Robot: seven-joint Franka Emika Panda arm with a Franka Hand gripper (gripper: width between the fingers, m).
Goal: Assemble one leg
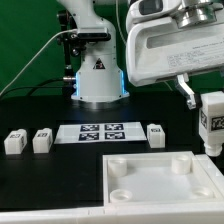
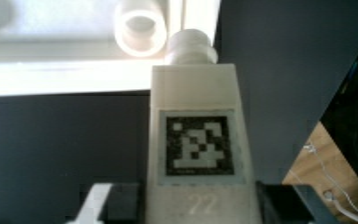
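Held leg (image 2: 195, 120) fills wrist view, tag facing cam, clamped betw. jaws closed to its width. Finger parts at its sides are cut off by frame edge, hard to make out. In exterior view the leg (image 1: 211, 122) hangs upright at exterior view's right, over far corner of white panel (image 1: 150, 180); can't tell if it touches. Panel cropped by frame. On black desk (image 1: 40, 185): leftmost leg (image 1: 14, 142), next leg (image 1: 42, 140), marker board (image 1: 100, 131), third loose leg (image 1: 155, 134), all apart. Robot base (image 1: 97, 75) behind.
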